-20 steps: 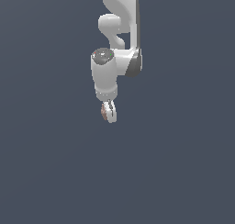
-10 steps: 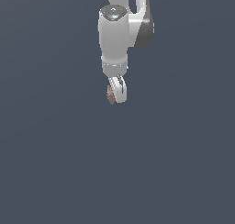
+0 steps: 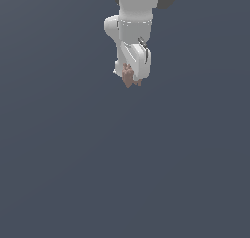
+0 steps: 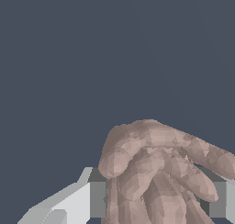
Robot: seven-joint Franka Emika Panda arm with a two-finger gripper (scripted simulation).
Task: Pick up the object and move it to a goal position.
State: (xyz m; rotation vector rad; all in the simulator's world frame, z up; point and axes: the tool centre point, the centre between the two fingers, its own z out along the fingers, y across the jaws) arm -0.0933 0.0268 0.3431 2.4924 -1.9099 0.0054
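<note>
Brownish-pink and knobbly, the object point(image 3: 129, 77) sits pinched in the claw point(image 3: 131, 78), which is closed on it; in the wrist view the lumpy mass point(image 4: 156, 172) fills the gap between the two grey pads point(image 4: 97, 199), touching both. In the exterior view the white arm point(image 3: 134, 17) now hangs near twelve o'clock, higher in the picture than half a second ago, when the claw sat closer to the middle, and it has also turned slightly (the claw still shows the camera mostly its narrow end, as earlier). Nothing but plain dark grey surrounds it, with no bench surface distinguishable. I judge the lift done and the carry under way; no goal marker is visible, so remaining travel cannot be told. The grip looks secure, though the irregular shape could slip.
</note>
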